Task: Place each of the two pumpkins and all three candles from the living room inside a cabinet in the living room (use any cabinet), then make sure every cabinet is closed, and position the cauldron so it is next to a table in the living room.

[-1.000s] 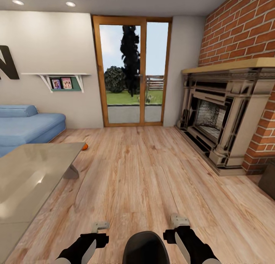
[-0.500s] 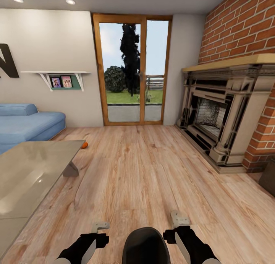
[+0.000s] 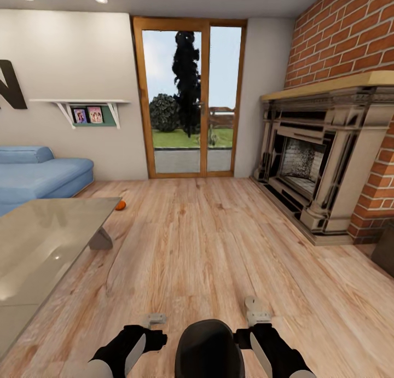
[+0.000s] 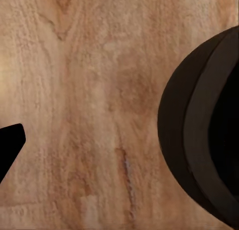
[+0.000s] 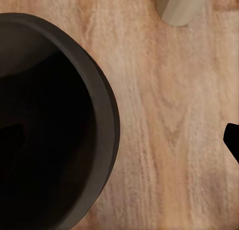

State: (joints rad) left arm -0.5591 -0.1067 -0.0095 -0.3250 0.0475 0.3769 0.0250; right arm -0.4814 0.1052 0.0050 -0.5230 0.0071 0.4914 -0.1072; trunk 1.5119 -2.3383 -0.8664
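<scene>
One small orange pumpkin (image 3: 120, 205) lies on the floor just past the far corner of the glass-topped table (image 3: 38, 241). A black round pot with a thick rim, which I take for the cauldron (image 3: 209, 348), sits low between my arms; its rim (image 4: 199, 125) (image 5: 102, 120) lies beside each gripper, not between the fingers. My left gripper (image 3: 156, 319) and right gripper (image 3: 257, 311) hang over bare floor. One dark fingertip (image 4: 10, 145) (image 5: 231, 140) shows at each wrist view's border, so both stand open. A dark brown corner (image 3: 386, 252) may be the cabinet. One candle stands on the floor by my right gripper; the others are out of view.
A blue sofa (image 3: 38, 175) stands behind the table. The stone fireplace (image 3: 312, 170) lines the brick wall on the right. A glass door (image 3: 189, 99) is straight ahead across open wood floor. A pale cylinder (image 5: 181, 8) shows in the right wrist view; it is the candle.
The whole picture has shifted a little, so the camera moved. My left gripper has drawn slightly inward toward the black pot, and more of the pot shows.
</scene>
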